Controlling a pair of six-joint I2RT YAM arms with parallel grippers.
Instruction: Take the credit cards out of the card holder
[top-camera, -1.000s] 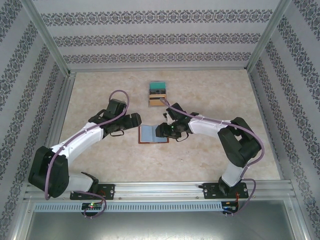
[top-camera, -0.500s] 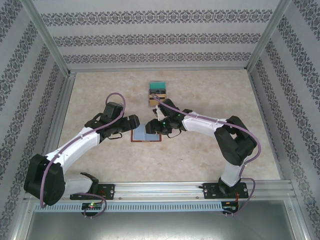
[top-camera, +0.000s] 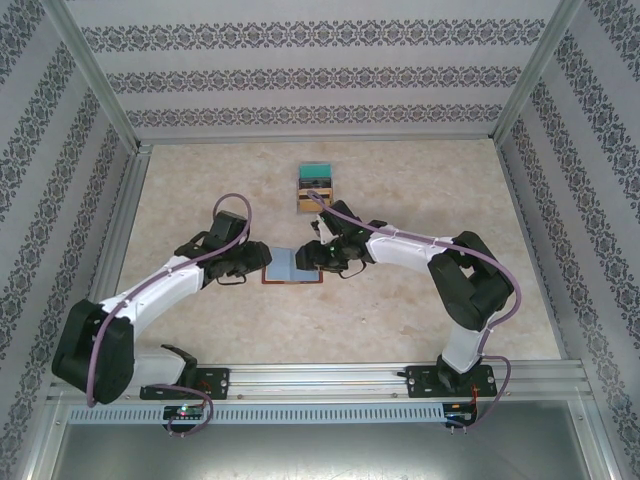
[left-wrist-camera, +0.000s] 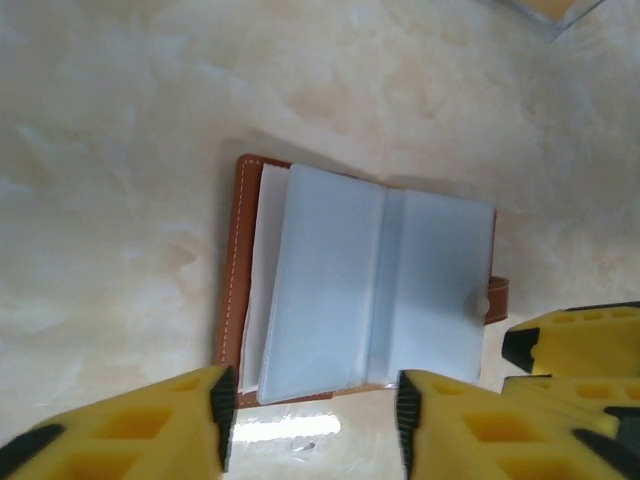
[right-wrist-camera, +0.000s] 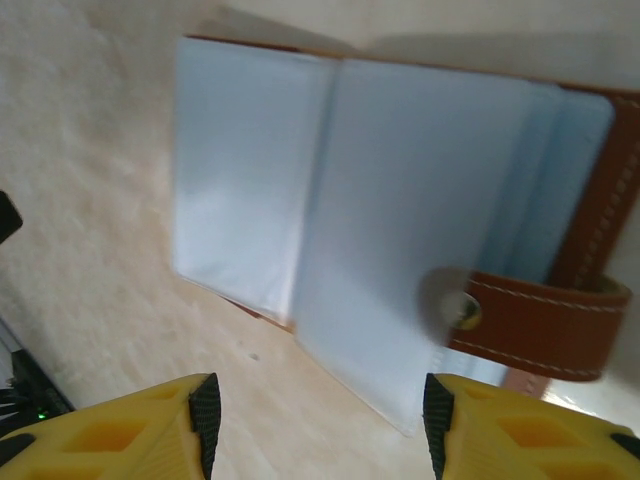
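Two things have changed in the last second. The brown leather card holder (top-camera: 293, 266), spread open with its blue-grey sleeve pages up, has slid a little to the left on the beige marbled table (top-camera: 400, 310). My left gripper (top-camera: 252, 262) has hardly moved and is still right at the holder's left edge. My right gripper (top-camera: 318, 256) has followed the holder and hangs over its right half.

For the task, my read is that the holder is now open and bracketed by both arms, so card removal can start, though no card is out of these sleeves yet.

In the left wrist view my left fingers stand apart with the holder's near edge at the gap, pinching nothing. In the right wrist view my right fingers are also apart, low over the pages and holding nothing.

The holder lies flat, mid-table, between the two grippers and nearer than the small stepped stack with a teal top (top-camera: 315, 184). The long axis of the open spread runs left to right and its spine fold runs near to far. The brown snap tab (right-wrist-camera: 530, 320) sits on the right edge, pointing toward my right arm.

I cannot tell whether the pale sheet (left-wrist-camera: 262, 270) under the left page is a card or a sleeve.
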